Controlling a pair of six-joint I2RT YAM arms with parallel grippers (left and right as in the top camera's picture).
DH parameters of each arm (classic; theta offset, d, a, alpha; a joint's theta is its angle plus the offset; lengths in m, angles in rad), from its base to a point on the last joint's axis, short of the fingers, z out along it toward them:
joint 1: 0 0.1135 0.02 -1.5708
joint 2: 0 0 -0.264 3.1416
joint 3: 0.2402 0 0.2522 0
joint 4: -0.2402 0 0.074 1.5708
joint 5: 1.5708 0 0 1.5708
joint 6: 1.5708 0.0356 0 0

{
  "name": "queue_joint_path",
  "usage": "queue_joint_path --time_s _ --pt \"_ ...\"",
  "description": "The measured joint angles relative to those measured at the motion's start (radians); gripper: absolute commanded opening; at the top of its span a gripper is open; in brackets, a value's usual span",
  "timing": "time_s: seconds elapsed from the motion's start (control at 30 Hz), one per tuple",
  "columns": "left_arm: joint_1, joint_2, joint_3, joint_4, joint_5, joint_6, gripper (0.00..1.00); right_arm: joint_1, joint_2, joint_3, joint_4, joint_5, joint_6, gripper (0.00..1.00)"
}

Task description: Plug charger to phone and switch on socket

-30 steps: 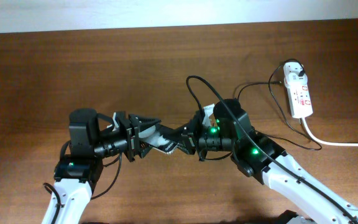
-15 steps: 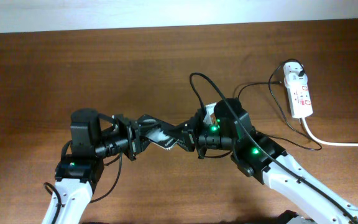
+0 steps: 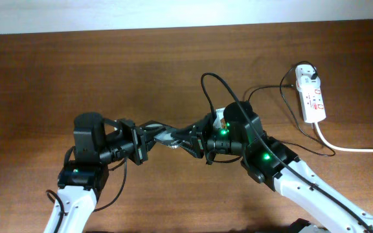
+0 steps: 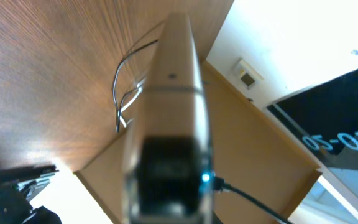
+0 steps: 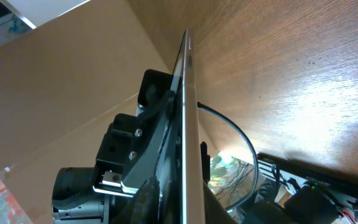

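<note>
As the right fingers [image 3: 190,138] open to let go of the phone [image 5: 186,124], the left fingers pinch its other end, holding it clear of the table [image 3: 57,71], probably to present its port to the charger [image 3: 202,84], whose cable arches just behind the right fingers. Compared with one second ago, the phone has tilted only slightly.

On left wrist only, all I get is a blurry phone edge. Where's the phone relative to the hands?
Observer: Overhead shows the phone between the left hand and the right hand.
Operator: Socket?
Observer: The socket lies far right, apart from both arms, with the adapter at its far end.
Operator: Cable in the phone?
Observer: Cannot tell. The cable runs from the adapter toward the right hand and loops above it, and its tip is hidden.
</note>
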Motion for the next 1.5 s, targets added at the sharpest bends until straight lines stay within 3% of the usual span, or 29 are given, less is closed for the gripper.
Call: queue_joint_path --time_s 0.23,0.4,0.53,0.6,0.7,0.8,0.97,1.2,1.33,1.5 --pt "0.002 0.002 0.000 0.001 -0.187 0.039 0.00 0.000 0.000 0.000 -0.008 0.000 -0.021 0.40" --pt "0.005 0.004 0.000 -0.174 -0.368 0.259 0.00 0.004 0.000 0.000 -0.129 0.050 -0.048 0.47" --pt "0.005 0.006 -0.003 -0.304 -0.425 0.475 0.00 0.004 0.000 0.004 -0.339 0.200 -0.127 0.54" --pt "0.005 0.006 -0.003 -0.347 -0.429 0.569 0.00 0.005 0.000 0.007 -0.440 0.282 -0.158 0.65" --pt "0.005 0.006 -0.004 -0.455 -0.435 0.689 0.00 0.005 0.000 0.005 -0.629 0.420 -0.182 0.73" --pt "0.005 0.006 -0.004 -0.518 -0.433 0.783 0.00 0.005 0.000 0.006 -0.816 0.583 -0.191 0.99" --pt "0.005 0.006 -0.004 -0.521 -0.410 0.924 0.00 0.005 0.000 0.006 -0.960 0.675 -0.203 0.99" --pt "0.005 0.006 -0.004 -0.520 -0.407 0.952 0.00 0.005 0.000 0.006 -0.973 0.737 -0.203 0.99" --pt "0.005 0.006 -0.004 -0.521 -0.410 0.952 0.00 0.005 0.000 0.006 -0.872 0.782 -0.345 0.99" --pt "0.005 0.006 -0.004 -0.521 -0.437 0.952 0.00 -0.100 0.000 0.028 -0.892 0.786 -0.460 0.96"
